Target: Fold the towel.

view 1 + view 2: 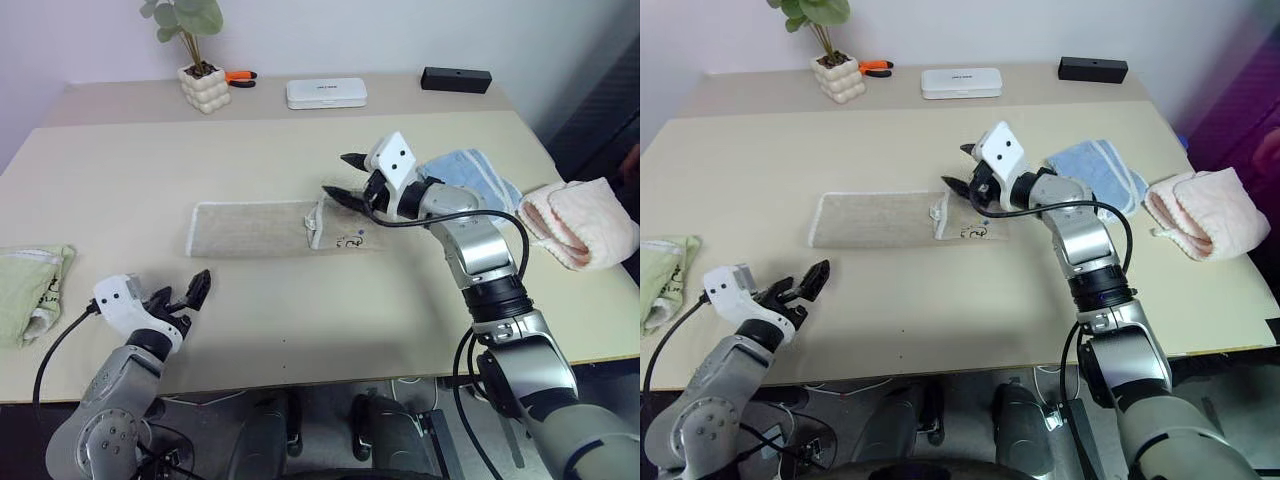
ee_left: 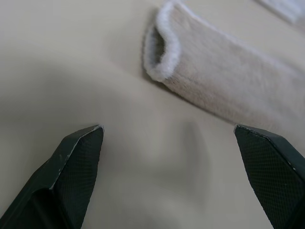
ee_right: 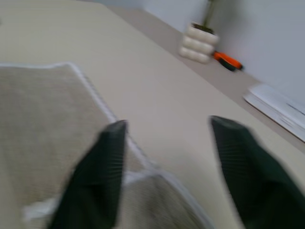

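The towel (image 1: pixel 255 228) lies flat in the middle of the table, a long beige strip with white corded edging, a white tag and a small blue mark (image 1: pixel 350 240) near its right end. My right gripper (image 1: pixel 340 177) hovers open just above that right end, nothing between its fingers; the right wrist view has the towel (image 3: pixel 43 124) below its spread fingers. My left gripper (image 1: pixel 183 293) is open near the table's front left, apart from the towel's left end. The left wrist view looks across bare table at the towel's rolled edge (image 2: pixel 164 62).
A light blue folded towel (image 1: pixel 470 175) and a pink towel (image 1: pixel 580 222) lie at the right. At the left edge lies a pale green cloth (image 1: pixel 30 285). A potted plant (image 1: pixel 203 85), orange pliers (image 1: pixel 240 77), a white case (image 1: pixel 326 93) and a black box (image 1: pixel 456 79) line the back.
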Robot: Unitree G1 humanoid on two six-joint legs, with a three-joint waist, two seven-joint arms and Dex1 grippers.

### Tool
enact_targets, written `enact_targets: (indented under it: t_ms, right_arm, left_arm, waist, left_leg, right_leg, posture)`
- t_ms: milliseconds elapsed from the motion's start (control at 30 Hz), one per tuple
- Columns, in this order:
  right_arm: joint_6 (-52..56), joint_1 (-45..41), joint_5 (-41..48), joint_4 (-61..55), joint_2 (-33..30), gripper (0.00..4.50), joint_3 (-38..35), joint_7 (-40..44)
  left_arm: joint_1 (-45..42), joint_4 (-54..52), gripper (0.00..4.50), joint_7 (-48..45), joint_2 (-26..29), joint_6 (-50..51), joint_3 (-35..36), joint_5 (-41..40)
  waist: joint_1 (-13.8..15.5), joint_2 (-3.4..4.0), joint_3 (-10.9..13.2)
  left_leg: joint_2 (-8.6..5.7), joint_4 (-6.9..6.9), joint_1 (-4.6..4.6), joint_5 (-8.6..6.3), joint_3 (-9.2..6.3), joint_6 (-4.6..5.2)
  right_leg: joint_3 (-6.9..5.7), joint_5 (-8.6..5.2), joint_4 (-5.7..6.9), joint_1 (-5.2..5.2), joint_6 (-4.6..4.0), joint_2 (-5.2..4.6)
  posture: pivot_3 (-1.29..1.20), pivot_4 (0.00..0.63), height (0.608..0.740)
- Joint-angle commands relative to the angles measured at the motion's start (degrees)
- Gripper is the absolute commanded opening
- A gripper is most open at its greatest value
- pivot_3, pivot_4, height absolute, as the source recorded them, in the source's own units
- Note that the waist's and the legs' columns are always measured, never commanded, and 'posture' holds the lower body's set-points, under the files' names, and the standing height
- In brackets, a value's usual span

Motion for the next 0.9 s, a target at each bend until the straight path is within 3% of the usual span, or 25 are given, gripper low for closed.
enact_targets:
  t_ms: [33, 233, 433, 533, 767, 800, 900]
  right_arm:
    - [-2.17, 1.27, -0.36, -4.11, 0.06, 4.42, 0.91, 0.41]
    - [-2.43, 2.92, -0.55, -6.99, 0.74, 4.42, 2.49, 0.24]
    - [-1.08, 4.72, -0.32, -10.36, 0.48, 4.42, 3.16, 0.53]
    - [-0.42, 6.23, -0.38, -12.47, 0.15, 4.50, 3.66, 0.65]
    - [2.02, 8.22, -0.11, -15.79, 0.49, 4.50, 4.12, 0.04]
    - [2.32, 8.33, -0.10, -15.96, 0.57, 4.50, 4.18, -0.04]
    - [3.35, 8.47, 0.13, -16.25, 0.65, 4.50, 4.09, -0.09]
  left_arm:
    - [-3.63, 1.27, 4.50, 9.75, -3.10, 1.40, 2.89, -8.21]
    - [-14.88, 11.79, 4.50, 17.41, -3.35, 2.49, 3.00, -15.65]
    - [-23.23, 20.51, 4.50, 19.06, -4.03, 1.13, 2.49, -17.67]
    - [-25.18, 23.10, 3.67, 19.36, -4.54, 0.13, 2.66, -18.51]
    - [-26.04, 23.41, 0.26, 18.50, -4.35, -1.64, 3.03, -20.69]
    - [-25.87, 23.00, 0.05, 17.89, -3.90, -1.88, 2.87, -20.56]
    - [-25.15, 20.59, 0.05, 14.93, -1.23, -4.80, 3.99, -19.20]
  waist:
    - [0.14, -0.04, -0.02]
    - [0.46, -0.03, -0.02]
    - [1.68, -0.04, -0.03]
    - [1.63, -0.04, -0.04]
    - [1.32, -0.06, -0.02]
    - [1.30, -0.06, -0.02]
    - [1.26, -0.08, -0.01]
  left_leg:
    - [0.00, 0.03, 0.00, -0.01, -0.04, 0.02]
    - [-0.01, 0.13, 0.05, -0.03, -0.10, 0.07]
    - [-0.01, 0.38, 0.04, 0.03, -0.17, -0.04]
    - [-0.01, 0.51, 0.04, -0.03, -0.22, 0.03]
    - [0.00, 0.57, 0.03, -0.08, -0.23, 0.03]
    - [0.00, 0.57, 0.04, -0.09, -0.23, 0.02]
    - [0.01, 0.57, 0.04, -0.09, -0.22, 0.02]
  right_leg:
    - [-0.01, 0.00, -0.01, 0.04, 0.00, 0.00]
    - [-0.06, 0.00, 0.07, 0.13, -0.01, 0.04]
    - [-0.15, 0.00, 0.04, 0.30, -0.01, 0.06]
    - [-0.20, 0.00, -0.01, 0.44, -0.01, 0.06]
    - [-0.20, 0.00, -0.03, 0.46, 0.00, 0.06]
    - [-0.20, 0.00, -0.03, 0.46, 0.00, 0.07]
    - [-0.20, 0.00, -0.03, 0.45, 0.00, 0.07]
  posture:
    - [0.00, 0.150, 0.734]
    - [0.00, 0.150, 0.734]
    - [0.00, 0.150, 0.734]
    - [0.00, 0.150, 0.734]
    - [0.00, 0.150, 0.734]
    - [0.00, 0.150, 0.734]
    - [0.00, 0.150, 0.734]
